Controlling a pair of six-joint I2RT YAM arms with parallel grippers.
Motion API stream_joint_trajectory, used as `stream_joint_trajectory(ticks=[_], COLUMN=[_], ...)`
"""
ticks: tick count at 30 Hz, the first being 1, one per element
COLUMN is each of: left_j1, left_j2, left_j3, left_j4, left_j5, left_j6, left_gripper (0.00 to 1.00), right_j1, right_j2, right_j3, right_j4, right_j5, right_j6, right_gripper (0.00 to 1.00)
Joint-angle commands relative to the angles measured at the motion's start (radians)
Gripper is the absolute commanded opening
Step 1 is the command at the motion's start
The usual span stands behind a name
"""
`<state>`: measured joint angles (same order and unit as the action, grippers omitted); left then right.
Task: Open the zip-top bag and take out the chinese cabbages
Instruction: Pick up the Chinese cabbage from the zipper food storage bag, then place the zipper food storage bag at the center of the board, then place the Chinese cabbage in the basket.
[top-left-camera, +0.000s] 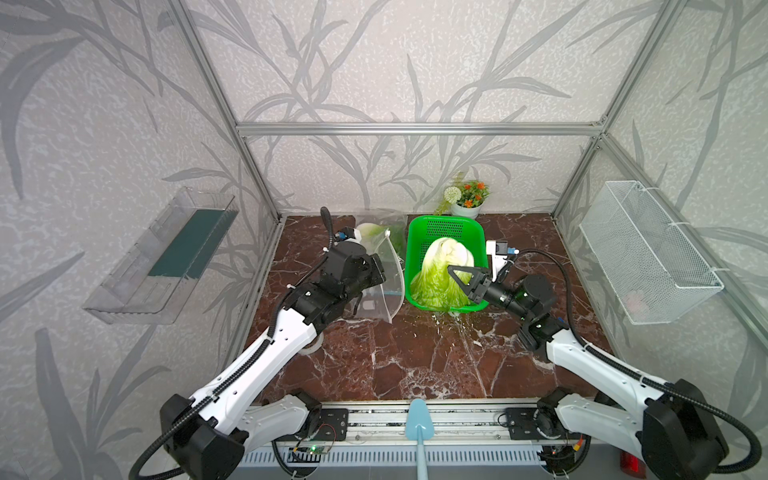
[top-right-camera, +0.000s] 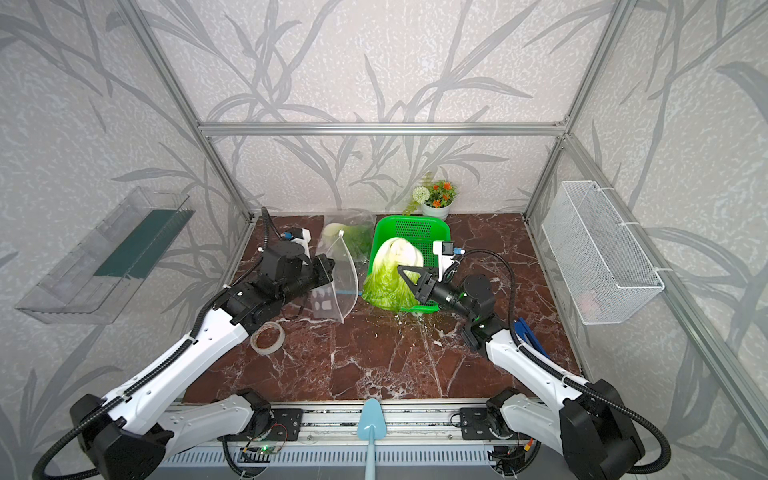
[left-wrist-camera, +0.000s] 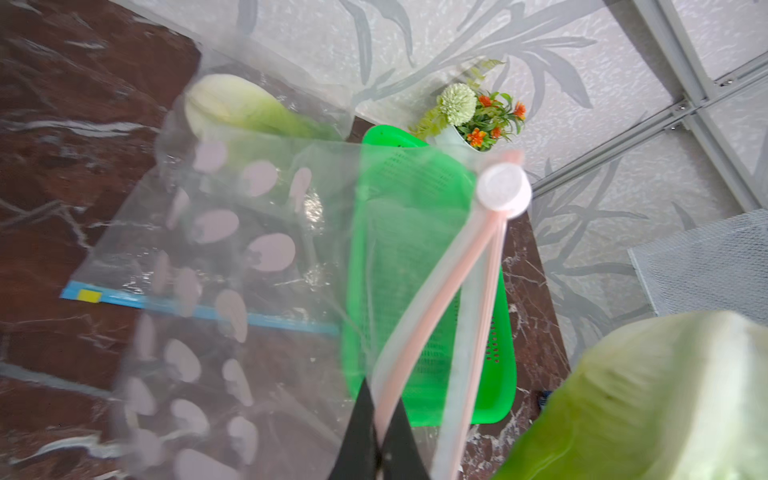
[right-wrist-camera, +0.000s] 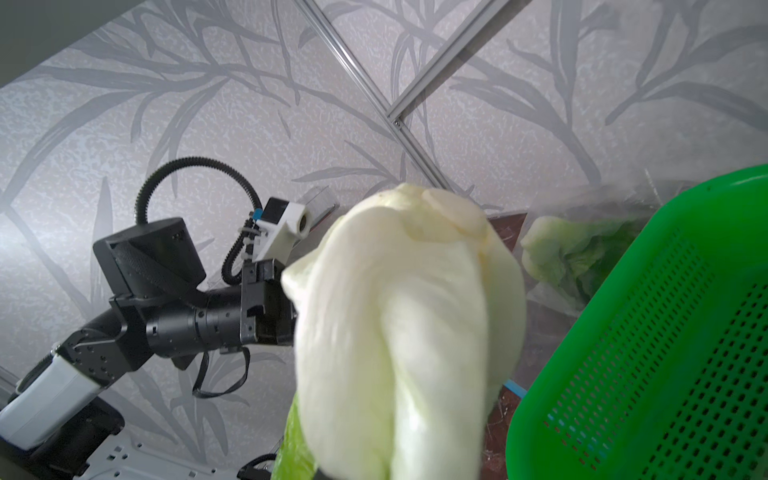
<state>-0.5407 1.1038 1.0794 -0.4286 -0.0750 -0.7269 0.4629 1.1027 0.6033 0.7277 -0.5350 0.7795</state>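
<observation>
Grey leaf-patterned walls (top-left-camera: 374, 62) enclose a red-brown marble tabletop (top-left-camera: 415, 365). Left of the green basket (top-left-camera: 444, 226), the left gripper (left-wrist-camera: 378, 411) is clenched on one lip of the opened zip-top bag (left-wrist-camera: 249, 249). One chinese cabbage (left-wrist-camera: 237, 108) lies in a separate bag on the table behind. The right gripper (top-left-camera: 459, 276) grasps the second chinese cabbage (top-left-camera: 440, 257) by its green leaves, raised close by the basket.

Pale cabbage head (right-wrist-camera: 407, 332) close up; green basket (right-wrist-camera: 665, 353) beside.
</observation>
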Motion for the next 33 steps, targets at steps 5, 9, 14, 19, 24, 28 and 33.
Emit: stream_joint_trajectory(ticks=[5, 9, 14, 19, 24, 28, 33], left_j1=[0.073, 0.099, 0.159, 0.252, 0.331, 0.369, 0.397], left_j2=[-0.057, -0.032, 0.05, 0.167, 0.324, 0.458, 0.61], left_j3=[0.117, 0.211, 0.348, 0.447, 0.546, 0.605, 0.68], left_j4=[-0.211, -0.291, -0.381, -0.407, -0.411, -0.391, -0.38], left_j5=[-0.194, -0.27, -0.322, -0.337, -0.388, -0.399, -0.424], left_j6=[0.135, 0.218, 0.318, 0.408, 0.53, 0.62, 0.709], left_gripper=[0.0, 0.0, 0.0, 0.0, 0.0, 0.0, 0.0], right_j1=[-0.088, -0.11, -0.128, -0.138, -0.138, -0.138, -0.138], right_j2=[0.067, 0.163, 0.304, 0.45, 0.581, 0.674, 0.745], right_j3=[0.243, 0.327, 0.395, 0.475, 0.599, 0.676, 0.741], right_j4=[-0.27, -0.421, -0.503, -0.551, -0.727, -0.813, -0.89], right_j5=[-0.168, -0.216, -0.227, -0.243, -0.207, -0.185, -0.15], right_j6=[-0.065, -0.132, -0.202, -0.255, -0.368, -0.424, -0.465], right_gripper=[0.0, 0.0, 0.0, 0.0, 0.0, 0.0, 0.0])
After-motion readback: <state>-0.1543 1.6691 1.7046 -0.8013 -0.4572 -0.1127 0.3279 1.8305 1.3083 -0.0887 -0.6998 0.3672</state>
